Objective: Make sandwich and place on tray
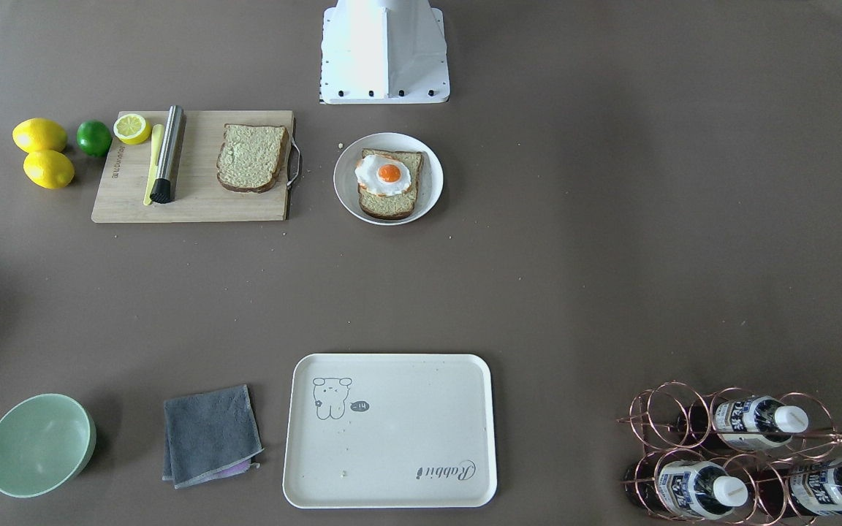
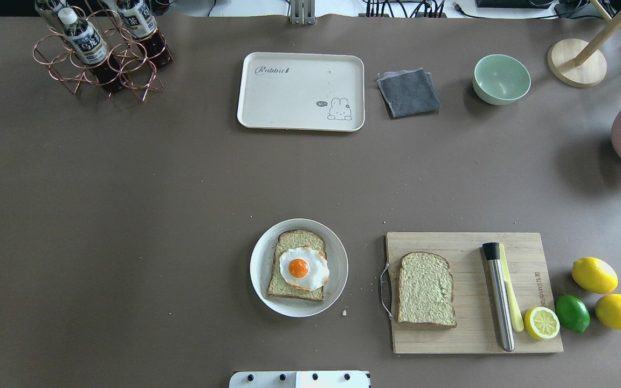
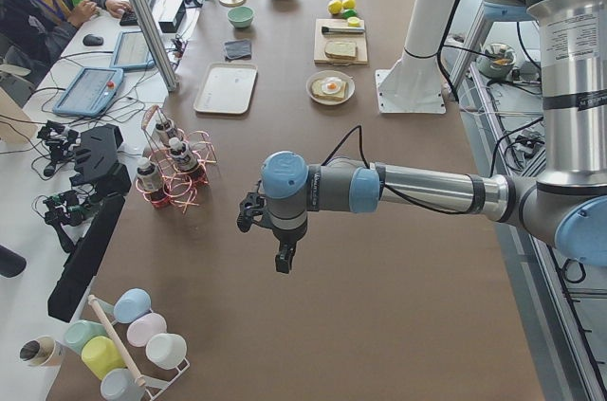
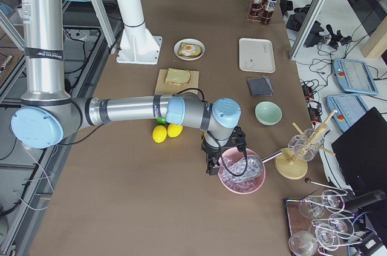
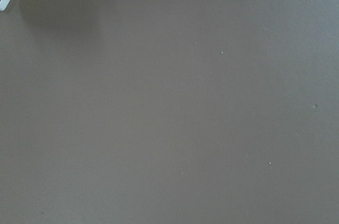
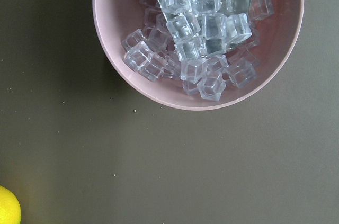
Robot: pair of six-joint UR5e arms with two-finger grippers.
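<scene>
Overhead exterior: fried egg (image 2: 303, 268) awaits the bread slice (image 2: 426, 289) at right; left pincer (image 3: 282, 262), right pincer (image 4: 212, 165): cannot tell if open.

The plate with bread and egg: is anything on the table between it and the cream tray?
Nothing visible. Between the plate and the tray lies only bare table; the grey cloth sits beside the tray, off that path.

Two lemons (image 2: 594, 275) and a lime (image 2: 572, 312) beside the cutting board (image 2: 440, 241).
</scene>
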